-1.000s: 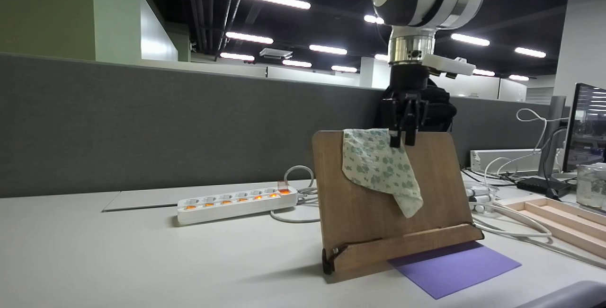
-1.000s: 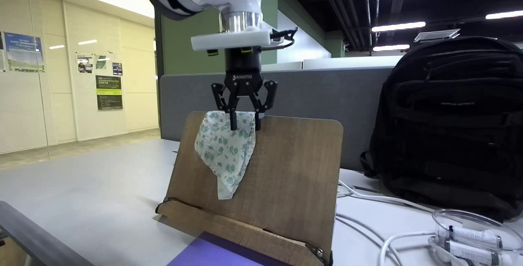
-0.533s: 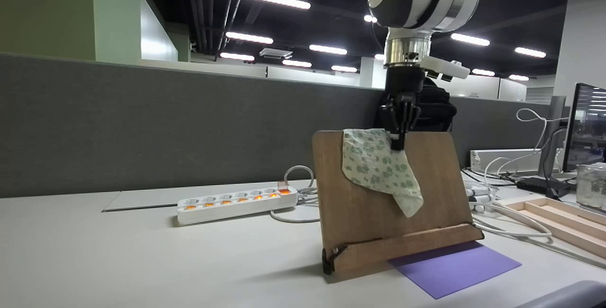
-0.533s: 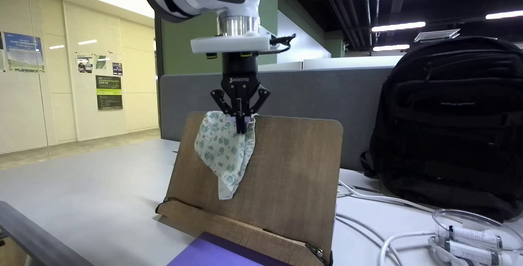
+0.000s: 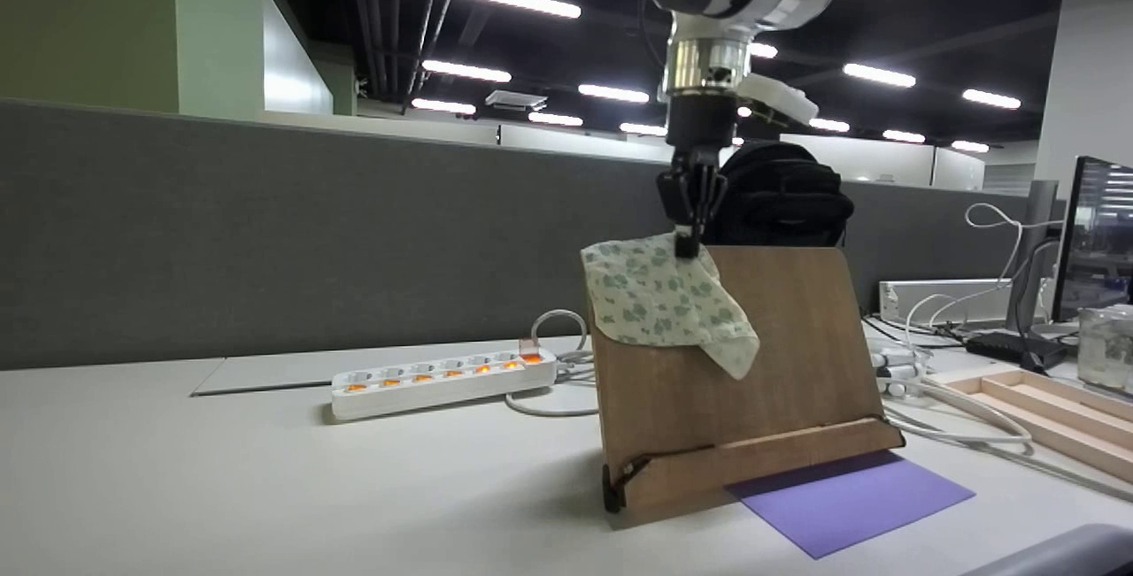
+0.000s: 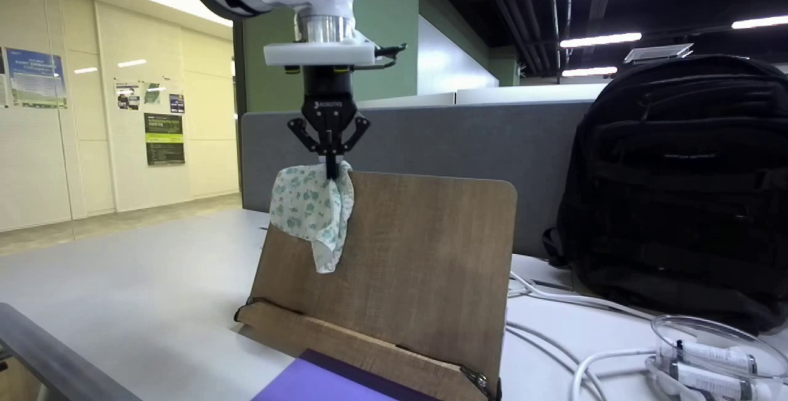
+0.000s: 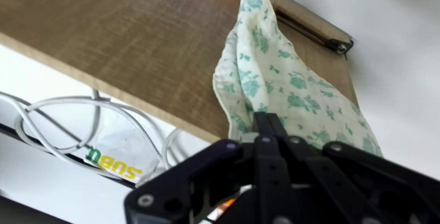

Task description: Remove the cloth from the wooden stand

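Note:
The wooden stand [image 5: 797, 337] leans back on the white table in both exterior views, its low ledge at the front. Over the panel's upper corner drapes the cloth [image 6: 305, 204], pale with green flower prints. My gripper [image 6: 333, 171] points down at the panel's top edge, its black fingers brought together on the cloth near that edge. In the wrist view, folds run from the fingertips [image 7: 263, 119] down the cloth [image 7: 299, 93], which still lies against the board [image 7: 154, 52]. The pinched bit between the fingers is hidden.
A purple sheet [image 5: 854, 505] lies at the stand's foot. Beside the stand is a white power strip [image 5: 443, 386]. A black backpack [image 6: 677, 191], white cables [image 6: 554, 296] and a clear container with small bottles [image 6: 714, 358] sit nearby. A grey partition [image 5: 310, 240] rises behind.
The gripper has shut on the cloth, then risen slightly and shifted toward the panel's near-cloth corner, left in both exterior views. The cloth has slid along with it and its lower tip hangs higher.

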